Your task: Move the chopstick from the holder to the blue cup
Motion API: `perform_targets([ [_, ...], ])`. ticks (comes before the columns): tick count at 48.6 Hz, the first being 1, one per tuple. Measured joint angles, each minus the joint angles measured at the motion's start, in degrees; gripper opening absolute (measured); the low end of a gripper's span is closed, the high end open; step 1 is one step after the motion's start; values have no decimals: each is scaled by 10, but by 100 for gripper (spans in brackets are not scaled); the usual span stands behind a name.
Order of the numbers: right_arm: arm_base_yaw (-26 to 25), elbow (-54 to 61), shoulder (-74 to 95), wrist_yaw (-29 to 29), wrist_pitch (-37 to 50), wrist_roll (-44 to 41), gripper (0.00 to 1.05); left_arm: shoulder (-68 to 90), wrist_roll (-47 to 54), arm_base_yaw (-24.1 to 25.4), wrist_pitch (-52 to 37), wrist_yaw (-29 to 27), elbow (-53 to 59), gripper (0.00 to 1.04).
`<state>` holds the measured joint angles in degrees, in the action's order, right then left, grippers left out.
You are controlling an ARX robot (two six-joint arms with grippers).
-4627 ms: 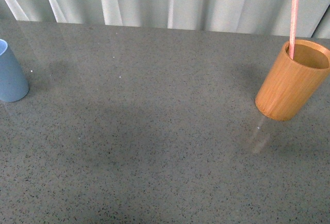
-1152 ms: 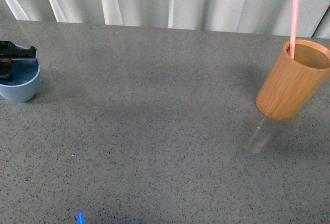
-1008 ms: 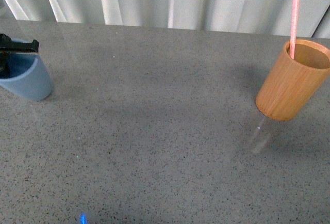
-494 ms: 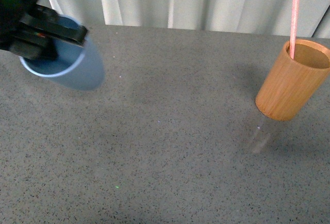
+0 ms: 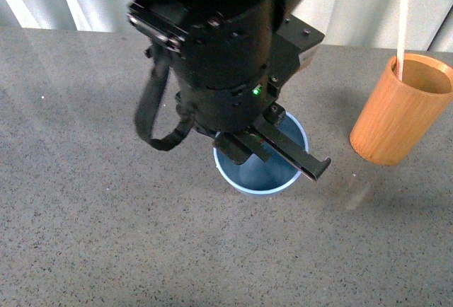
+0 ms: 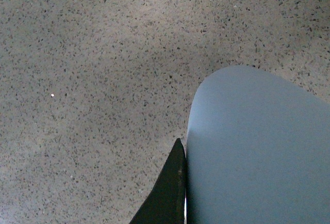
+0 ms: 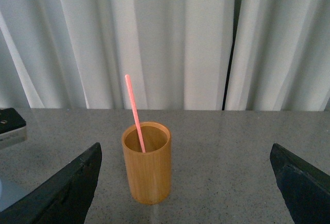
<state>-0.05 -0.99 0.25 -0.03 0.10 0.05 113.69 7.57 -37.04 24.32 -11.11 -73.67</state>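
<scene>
The left hand (image 5: 267,148) clasps the blue cup (image 5: 274,173) mid-desk (image 5: 85,201), bare surface separating it from the right-edge holder (image 5: 396,112); the right hand (image 7: 185,152) gapes.

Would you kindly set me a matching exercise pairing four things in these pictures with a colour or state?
Things:
1. cup
2. chopstick
3. holder
4. right tool

States:
A. wide open, holding nothing
B. gripped by the left tool
C. thin and pink, standing in a container
D. brown wood, on the table

Pairs: 1-B, 2-C, 3-D, 4-A
</scene>
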Motion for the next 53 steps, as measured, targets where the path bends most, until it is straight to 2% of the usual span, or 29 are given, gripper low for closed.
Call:
perform_targets([
  [12, 0, 0, 0, 0, 0, 0, 95, 63, 3, -2, 2, -30, -45, 3],
  [28, 0, 0, 0, 0, 0, 0, 95, 65, 14, 26, -3, -28, -39, 3],
  [31, 0, 0, 0, 0, 0, 0, 95, 65, 14, 26, -2, -26, -39, 13],
  [37, 0, 0, 0, 0, 0, 0, 95, 65, 14, 26, 5, -29, -42, 38],
  [43, 0, 0, 0, 0, 0, 0, 95, 62, 14, 29, 7, -30, -47, 54],
  [47, 0, 0, 0, 0, 0, 0, 95, 57, 17, 35, 9, -37, -52, 70],
  [53, 0, 0, 0, 0, 0, 0, 95, 51, 19, 41, 9, -41, -56, 86],
])
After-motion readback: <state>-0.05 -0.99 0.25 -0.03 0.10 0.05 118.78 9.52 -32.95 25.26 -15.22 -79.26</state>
